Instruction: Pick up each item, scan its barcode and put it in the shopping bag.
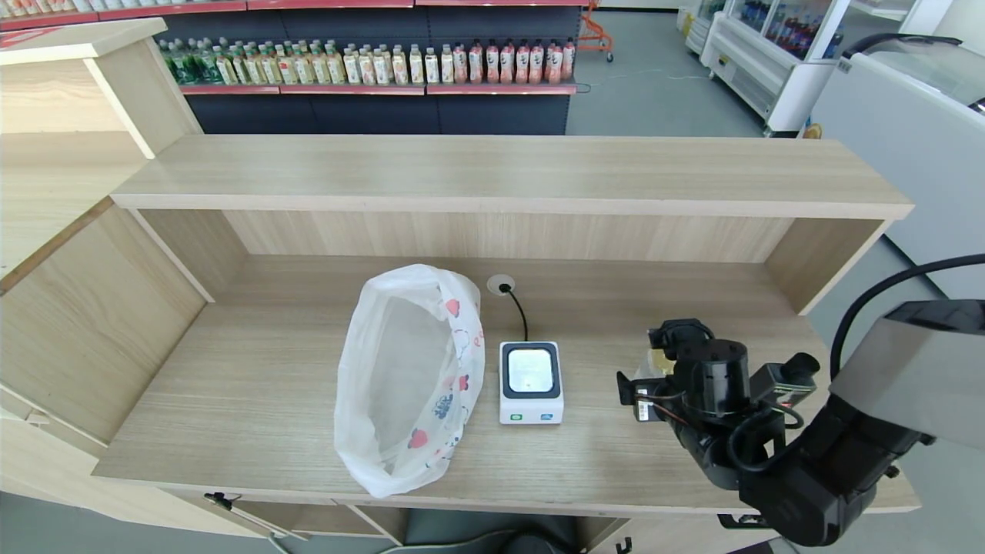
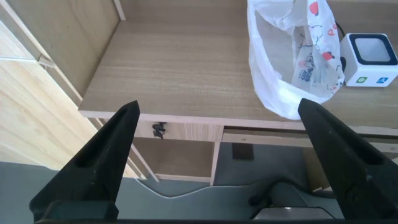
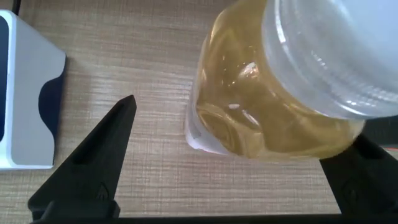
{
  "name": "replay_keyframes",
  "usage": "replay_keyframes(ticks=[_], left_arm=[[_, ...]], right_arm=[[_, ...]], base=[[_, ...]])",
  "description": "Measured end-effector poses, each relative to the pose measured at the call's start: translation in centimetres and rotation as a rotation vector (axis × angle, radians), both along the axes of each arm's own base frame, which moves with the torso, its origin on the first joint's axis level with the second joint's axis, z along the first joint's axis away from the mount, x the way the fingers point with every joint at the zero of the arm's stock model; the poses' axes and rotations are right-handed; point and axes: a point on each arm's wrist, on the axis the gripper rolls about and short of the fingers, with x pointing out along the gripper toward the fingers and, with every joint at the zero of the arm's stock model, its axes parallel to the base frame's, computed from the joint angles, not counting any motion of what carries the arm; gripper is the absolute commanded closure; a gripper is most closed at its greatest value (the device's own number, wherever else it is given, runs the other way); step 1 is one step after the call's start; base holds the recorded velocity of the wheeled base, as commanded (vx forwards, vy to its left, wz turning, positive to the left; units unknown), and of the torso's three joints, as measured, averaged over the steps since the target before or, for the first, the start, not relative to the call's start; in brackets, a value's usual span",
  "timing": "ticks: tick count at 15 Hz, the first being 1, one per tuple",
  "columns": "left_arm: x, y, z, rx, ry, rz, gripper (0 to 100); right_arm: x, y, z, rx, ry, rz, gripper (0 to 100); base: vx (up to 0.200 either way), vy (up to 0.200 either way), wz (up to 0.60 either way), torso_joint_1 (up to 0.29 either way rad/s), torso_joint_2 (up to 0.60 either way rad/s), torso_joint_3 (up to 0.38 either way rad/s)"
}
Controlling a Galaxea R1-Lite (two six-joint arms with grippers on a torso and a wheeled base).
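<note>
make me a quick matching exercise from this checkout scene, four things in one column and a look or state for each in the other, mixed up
Column A
1. shopping bag
2. scanner
3. bottle
4. left end effector

Column B
a. white box, dark-framed window on top
b. amber liquid inside, pale cap
c. open, out past the front edge of the counter
d. white plastic with red hearts, mouth gaping

Pairs: 1-d, 2-a, 3-b, 4-c
</note>
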Motion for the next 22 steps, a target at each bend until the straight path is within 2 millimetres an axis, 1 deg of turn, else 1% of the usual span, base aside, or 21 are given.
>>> replay_keyframes(ticks=[4,8,11,14,15,22], left_arm=[[0.0,0.0,0.0,0.000,0.000,0.000,0],[0.0,0.0,0.0,0.000,0.000,0.000,0],[0.0,0.0,0.0,0.000,0.000,0.000,0],[0.0,0.0,0.0,0.000,0.000,0.000,0],[0.0,0.0,0.0,0.000,0.000,0.000,0],[0.0,0.0,0.0,0.000,0.000,0.000,0]], right_arm=[[1.3,0.7,-0.9,-0.008,-0.013,0.027,0],[2.5,0.6,-1.3,-0.009,-0.040,0.054,0],[3.4,0.2,-1.2,-0.007,-0.052,0.067,0],[4.2,-0.2,-0.7,0.015,-0.081,0.153,0],[4.3,-0.2,-0.5,0.015,-0.091,0.170,100],[4.2,-0.3,-0.7,-0.022,-0.084,0.184,100]], base=[[0.000,0.000,0.00,0.000,0.00,0.000],[0.000,0.000,0.00,0.000,0.00,0.000],[0.000,0.000,0.00,0.000,0.00,0.000],[0.000,0.000,0.00,0.000,0.00,0.000],[0.000,0.000,0.00,0.000,0.00,0.000],[0.000,0.000,0.00,0.000,0.00,0.000]])
